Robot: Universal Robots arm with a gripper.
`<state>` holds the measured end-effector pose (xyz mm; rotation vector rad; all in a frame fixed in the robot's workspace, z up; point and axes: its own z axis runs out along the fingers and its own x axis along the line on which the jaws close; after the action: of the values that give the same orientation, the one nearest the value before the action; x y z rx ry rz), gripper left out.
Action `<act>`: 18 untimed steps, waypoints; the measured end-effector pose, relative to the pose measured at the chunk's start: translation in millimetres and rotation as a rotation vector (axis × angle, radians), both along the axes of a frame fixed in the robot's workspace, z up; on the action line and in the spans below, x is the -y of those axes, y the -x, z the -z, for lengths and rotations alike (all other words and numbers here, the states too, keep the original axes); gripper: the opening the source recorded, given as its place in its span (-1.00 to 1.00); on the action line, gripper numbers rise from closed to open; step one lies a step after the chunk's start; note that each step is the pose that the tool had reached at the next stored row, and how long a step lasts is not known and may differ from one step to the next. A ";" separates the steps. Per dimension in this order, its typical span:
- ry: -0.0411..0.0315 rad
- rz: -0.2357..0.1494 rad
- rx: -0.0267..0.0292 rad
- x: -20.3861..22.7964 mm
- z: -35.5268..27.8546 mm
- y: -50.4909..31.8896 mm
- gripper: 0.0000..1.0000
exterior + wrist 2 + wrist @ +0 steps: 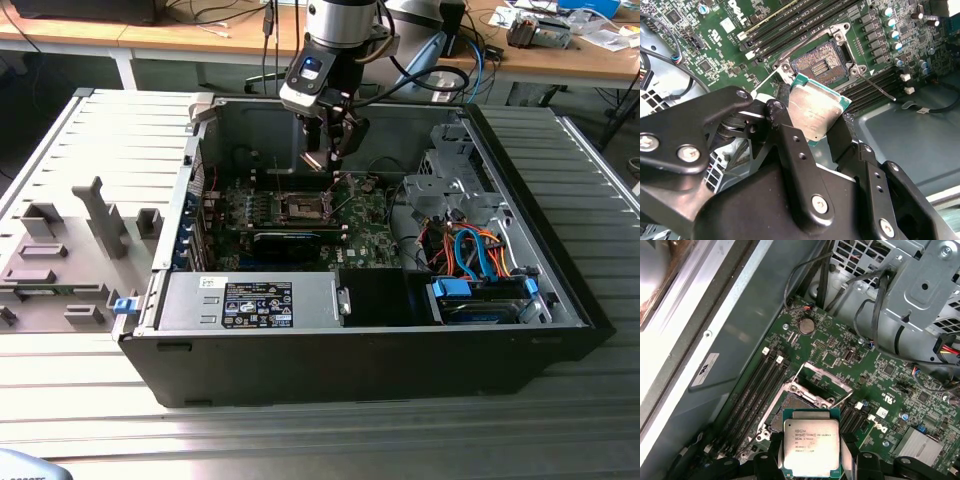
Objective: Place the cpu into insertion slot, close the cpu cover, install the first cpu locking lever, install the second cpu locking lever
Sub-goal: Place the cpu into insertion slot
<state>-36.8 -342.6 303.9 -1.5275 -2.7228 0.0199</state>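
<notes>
While fingers (790,140) clamp cpu (817,110) w/ printed top, it hangs nr insertion slot (820,62).

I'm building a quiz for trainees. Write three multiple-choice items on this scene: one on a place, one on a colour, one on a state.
1. Where is the cpu?
A. on the table outside the case
B. in the hand, over the motherboard
C. on the power supply

2. What colour is the motherboard?
A. red
B. white
C. green

3. In what state is the insertion slot?
A. empty, pins bare
B. filled by a chip
C. under a heatsink

Key:
1 B: black fingers clamp two sides of the cpu in both wrist views.
2 C: green board shows all around the insertion slot.
3 A: the brownish pin field lies uncovered in the second wrist view.
</notes>
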 end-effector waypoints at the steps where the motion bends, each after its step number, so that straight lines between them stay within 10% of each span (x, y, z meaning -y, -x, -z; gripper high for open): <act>1: -0.0001 0.001 0.0000 0.0 0.0 0.0 0.09; 18: 0.0000 0.023 0.0000 0.0 0.0 0.0 0.09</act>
<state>-36.8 -342.6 303.9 -1.5583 -2.7051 0.0195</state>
